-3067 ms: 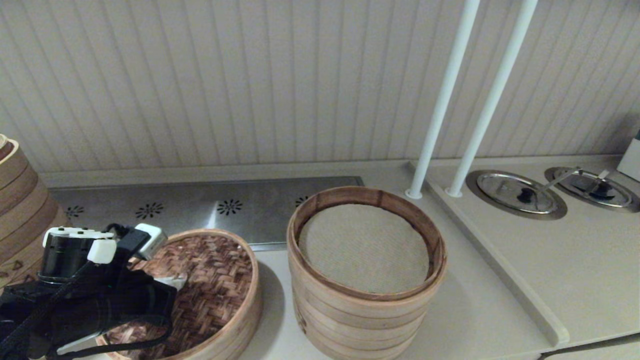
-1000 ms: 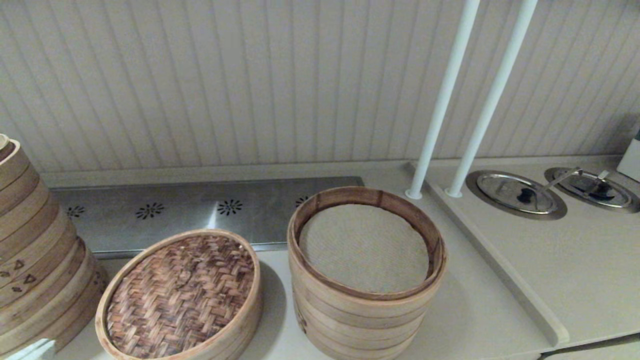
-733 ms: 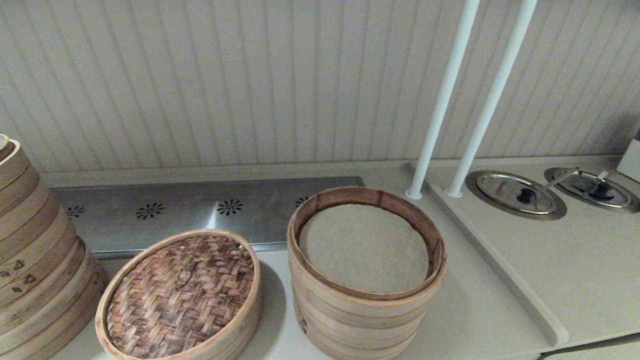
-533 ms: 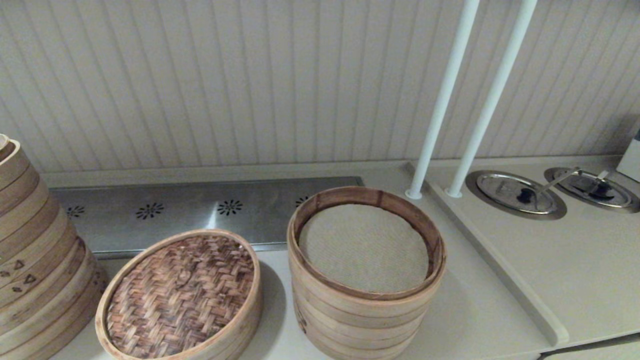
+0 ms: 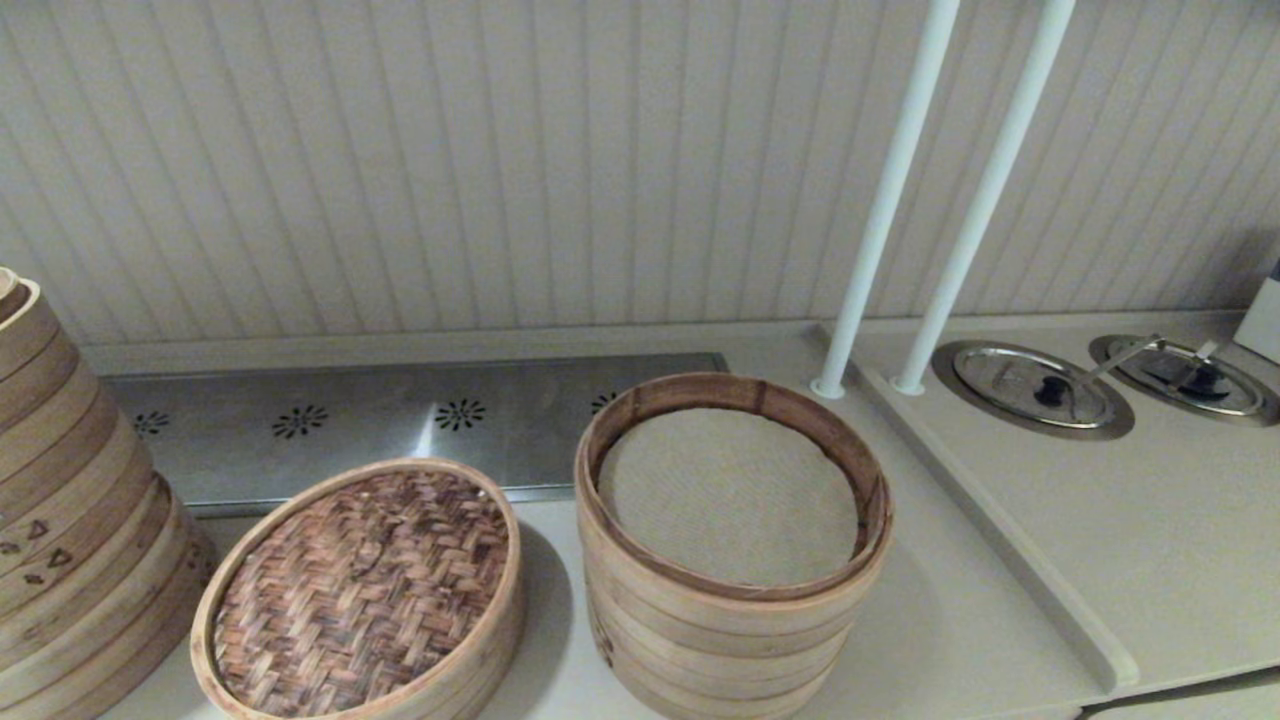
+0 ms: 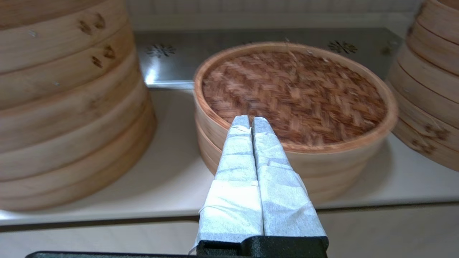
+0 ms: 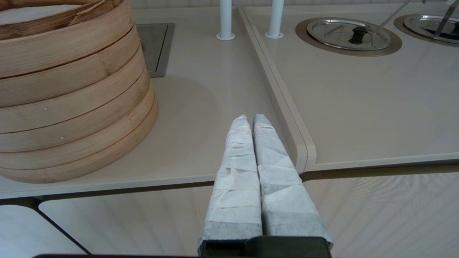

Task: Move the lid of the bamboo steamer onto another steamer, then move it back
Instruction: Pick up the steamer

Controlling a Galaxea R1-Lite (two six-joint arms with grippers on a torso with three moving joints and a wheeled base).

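**Lid seated on low steamer, both tools clear**

The bamboo steamer lid (image 5: 365, 590) sits flat on a low round steamer (image 6: 287, 161) near the tabletop's (image 5: 950, 620) front edge, toward the left end. Woven top faces up; pale rim unbroken all round. Just beside it on the right stands a taller multi-tier stack (image 5: 730, 560), open, lined with white cloth. At the far left edge, a big stack (image 5: 70, 540) with triangle cut-outs.

Left tool (image 6: 250, 120): fingers pressed together, holding nothing, off the front edge of the tabletop, tips pointing at the lid's near rim but apart from it.

Right tool (image 7: 250, 118): fingers pressed together, empty, off the front edge, to the right of the tall stack.

Two white poles (image 5: 940, 200) rise from the back of the tabletop.
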